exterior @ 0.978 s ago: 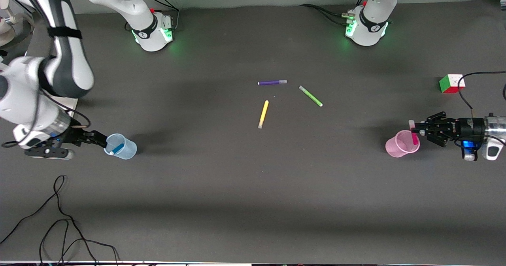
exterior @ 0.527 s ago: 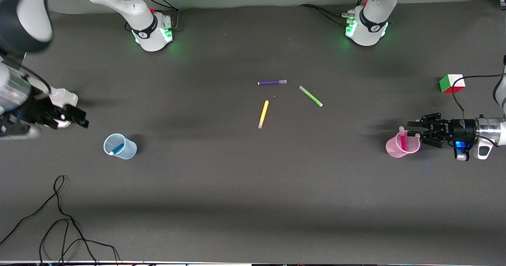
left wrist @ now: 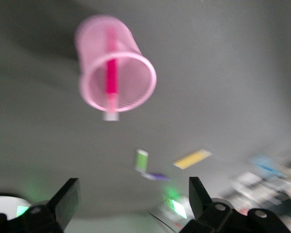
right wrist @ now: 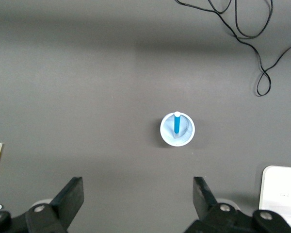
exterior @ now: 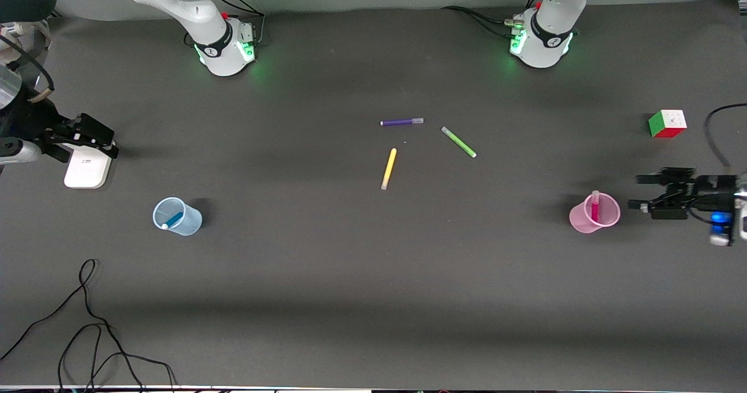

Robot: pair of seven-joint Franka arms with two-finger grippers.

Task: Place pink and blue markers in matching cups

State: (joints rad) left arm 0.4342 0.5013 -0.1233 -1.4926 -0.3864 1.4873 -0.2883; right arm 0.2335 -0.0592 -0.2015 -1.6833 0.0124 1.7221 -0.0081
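Now both markers in their cups, both grippers empty.

Going from the right arm's end of the table: right gripper [exterior: 87, 136] up over a white pad [exterior: 86, 171], fingers [right wrist: 70, 196] spread wide with nothing between them. Nearer the front camera, blue cup [exterior: 177, 216] upright with blue marker [exterior: 173, 219] leaning inside. Mid-table, lying flat and apart: purple pen [exterior: 401, 122], yellow pen [exterior: 388, 169], green pen [exterior: 458, 142]. Toward the left arm's end, pink cup [exterior: 594, 213] upright with pink marker [exterior: 594, 205] standing in it, pale cap poking above the rim. Just beside that cup, left gripper [exterior: 642, 191], fingers [left wrist: 68, 201] wide apart, holding nothing. Colored cube [exterior: 666, 124] farther from the front camera.
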